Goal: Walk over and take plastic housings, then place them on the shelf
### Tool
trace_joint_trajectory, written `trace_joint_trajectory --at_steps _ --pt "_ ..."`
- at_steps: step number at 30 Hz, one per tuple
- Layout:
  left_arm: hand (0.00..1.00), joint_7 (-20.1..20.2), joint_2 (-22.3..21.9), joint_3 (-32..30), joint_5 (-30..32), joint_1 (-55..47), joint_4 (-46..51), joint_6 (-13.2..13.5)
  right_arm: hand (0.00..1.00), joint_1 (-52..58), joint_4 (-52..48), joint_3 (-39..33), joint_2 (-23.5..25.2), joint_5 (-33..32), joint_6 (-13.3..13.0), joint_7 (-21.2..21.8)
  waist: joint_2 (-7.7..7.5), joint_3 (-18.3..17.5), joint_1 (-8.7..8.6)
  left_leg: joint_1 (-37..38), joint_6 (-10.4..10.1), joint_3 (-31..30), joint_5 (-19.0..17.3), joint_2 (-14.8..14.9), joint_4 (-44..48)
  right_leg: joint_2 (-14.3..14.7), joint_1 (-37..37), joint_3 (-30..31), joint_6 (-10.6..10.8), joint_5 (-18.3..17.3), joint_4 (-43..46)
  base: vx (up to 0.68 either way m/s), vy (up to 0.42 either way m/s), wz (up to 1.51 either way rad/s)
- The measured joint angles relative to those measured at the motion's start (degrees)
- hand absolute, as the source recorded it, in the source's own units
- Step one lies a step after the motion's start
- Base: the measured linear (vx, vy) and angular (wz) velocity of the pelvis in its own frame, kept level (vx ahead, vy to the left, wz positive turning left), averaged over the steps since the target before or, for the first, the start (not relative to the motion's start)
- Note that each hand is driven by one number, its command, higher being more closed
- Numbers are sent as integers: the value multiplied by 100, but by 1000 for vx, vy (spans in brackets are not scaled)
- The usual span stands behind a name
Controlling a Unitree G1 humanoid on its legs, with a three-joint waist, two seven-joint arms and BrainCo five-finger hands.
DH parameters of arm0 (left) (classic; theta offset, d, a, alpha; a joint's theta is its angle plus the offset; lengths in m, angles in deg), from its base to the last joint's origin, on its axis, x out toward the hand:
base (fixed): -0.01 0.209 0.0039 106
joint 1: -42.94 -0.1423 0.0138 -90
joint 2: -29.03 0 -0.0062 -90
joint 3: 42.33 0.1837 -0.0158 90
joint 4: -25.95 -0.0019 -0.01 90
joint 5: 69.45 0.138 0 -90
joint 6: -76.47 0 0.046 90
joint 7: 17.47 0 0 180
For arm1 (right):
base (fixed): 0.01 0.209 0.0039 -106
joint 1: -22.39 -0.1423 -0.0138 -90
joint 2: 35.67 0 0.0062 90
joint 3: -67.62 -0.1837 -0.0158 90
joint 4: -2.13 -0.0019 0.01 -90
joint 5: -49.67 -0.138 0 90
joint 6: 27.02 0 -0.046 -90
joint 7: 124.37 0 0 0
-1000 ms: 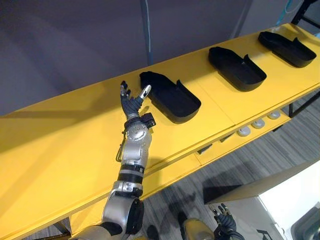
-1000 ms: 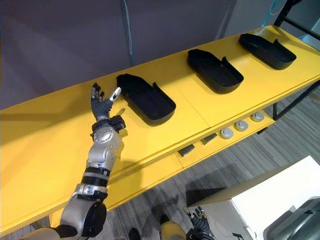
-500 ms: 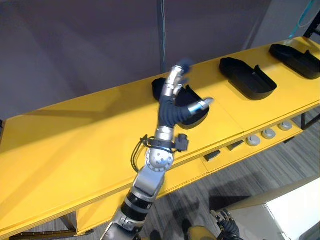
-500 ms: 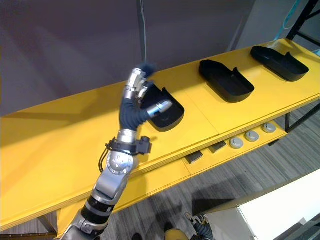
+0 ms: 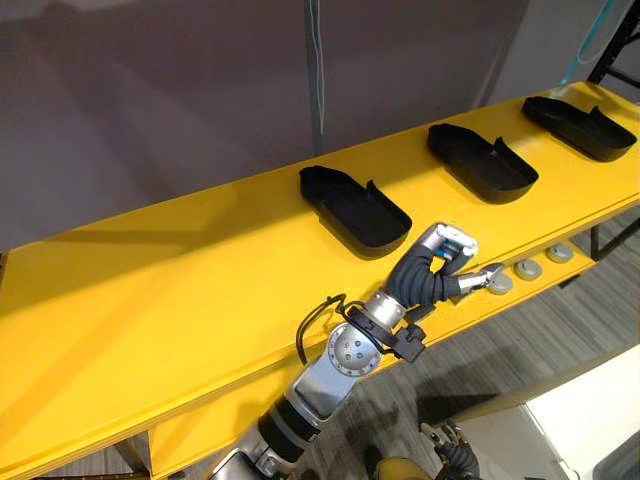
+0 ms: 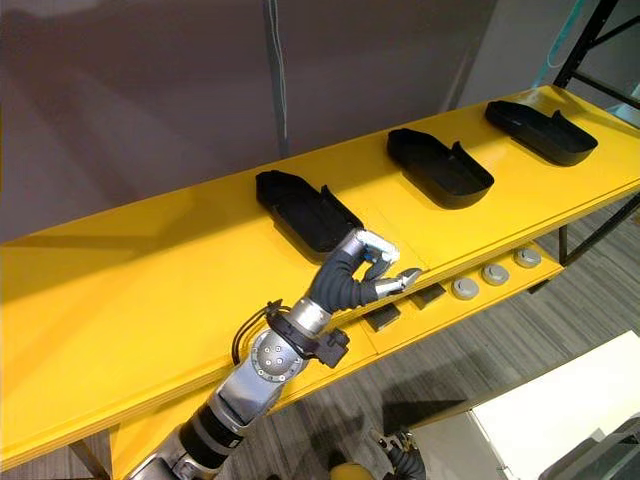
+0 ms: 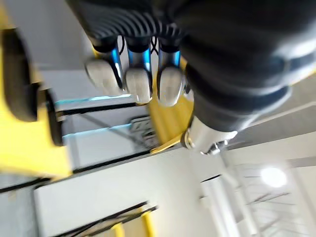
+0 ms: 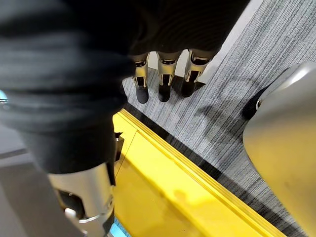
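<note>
Your left hand point(image 5: 438, 272), curled on nothing, hovers 4 o'clock of nearest plastic housing point(image 5: 355, 210) on yellow surface point(image 5: 150, 290). Second housing point(image 5: 482, 163), third housing point(image 5: 578, 113) sit spaced toward 2 o'clock, open side up, likely for easy pickup. Right hand point(image 8: 164, 79) hangs slack.

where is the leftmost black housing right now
In the left eye view, the leftmost black plastic housing lies on the yellow bench, centre, just beyond the left hand.

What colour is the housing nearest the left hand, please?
Black; the housing shows best in the left eye view.
</note>
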Motion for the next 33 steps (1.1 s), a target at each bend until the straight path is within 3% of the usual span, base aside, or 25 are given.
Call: trace_joint_trajectory --at_steps 14,18,25,27,33 --pt "100 -96 -266 -205 268 651 -1864 -240 0 -85 -13 44 -18 3 1 -25 -94 48 -174 -109 -11 136 29 -3 -111 25 -206 77 1 0 37 -2 5 -3" --pt "100 -97 -305 -248 494 772 -2220 -297 0 -182 -13 41 -3 2 1 -36 -179 97 -212 -112 -10 158 29 4 -111 36 -219 98 1 0 37 1 4 -2" --pt "100 -482 -344 -905 613 1112 -2623 -437 0 -311 -26 48 9 -2 -1 -86 -300 170 -207 -214 -13 260 26 4 -112 66 -400 197 4 -5 124 -26 9 -7" --pt "100 -592 -330 -1135 622 1161 -2736 -446 0 -309 -27 48 15 -2 -1 -116 -318 187 -274 -251 -12 268 25 5 -104 66 -431 197 4 -4 122 0 0 0" --pt "100 -617 -308 -1490 618 1248 -3106 -550 0 -315 -25 36 61 -2 -1 -131 -325 207 -317 -276 -12 285 25 8 -105 73 -463 208 4 -5 120 0 0 0"
